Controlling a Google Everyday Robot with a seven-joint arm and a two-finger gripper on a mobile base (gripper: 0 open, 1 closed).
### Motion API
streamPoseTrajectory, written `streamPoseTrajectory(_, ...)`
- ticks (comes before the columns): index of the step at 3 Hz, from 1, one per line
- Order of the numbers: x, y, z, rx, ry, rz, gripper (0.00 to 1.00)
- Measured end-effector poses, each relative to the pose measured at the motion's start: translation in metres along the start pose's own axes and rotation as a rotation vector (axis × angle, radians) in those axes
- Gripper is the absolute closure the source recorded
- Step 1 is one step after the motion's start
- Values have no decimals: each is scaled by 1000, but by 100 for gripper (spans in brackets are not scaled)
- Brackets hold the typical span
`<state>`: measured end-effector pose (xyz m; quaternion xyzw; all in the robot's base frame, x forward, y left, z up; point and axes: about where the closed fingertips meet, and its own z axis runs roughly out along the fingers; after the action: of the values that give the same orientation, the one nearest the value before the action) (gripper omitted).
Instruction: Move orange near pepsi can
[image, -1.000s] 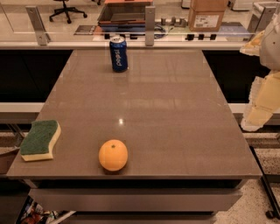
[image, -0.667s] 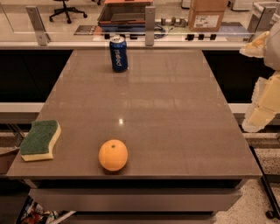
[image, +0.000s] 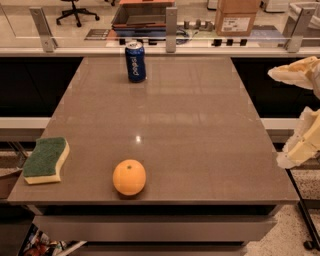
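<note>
Gripper (image: 287, 117) is hanging out past the right edge of the table (image: 190, 125), about halfway between the near side and the far side. Its two pale fingers (image: 295, 72) are sitting far apart, one higher and farther, one lower and nearer, so it is spread wide and it is carrying nothing. The orange (image: 129, 177) is sitting on the table close to the near edge, a bit left of the middle. It is resting by itself with nothing touching it. The pepsi can (image: 135, 61) is standing upright way over at the far edge, also a bit left of the middle, so it is almost straight behind the orange. The two are well apart, with a long stretch of brown table lying between them. A green and yellow sponge (image: 46, 160) is lying flat at the near left corner, left of the orange and not touching it. I am thinking the job is only at its start. The orange is not being held, and it is not sitting near the can. Pretty much everything is left to do. The gripper is needing to come over from the right and down to the orange, close on it, lift it, carry it toward the far side, and set it down beside the can without knocking the can over.
</note>
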<state>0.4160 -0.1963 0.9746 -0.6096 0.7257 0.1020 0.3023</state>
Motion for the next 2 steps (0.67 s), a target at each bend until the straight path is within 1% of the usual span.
streamPoseTrajectory(1,-24,26,3,-39,-173,-32,0)
streamPoseTrajectory(2,-65,55,7,-91,-353,-49,0)
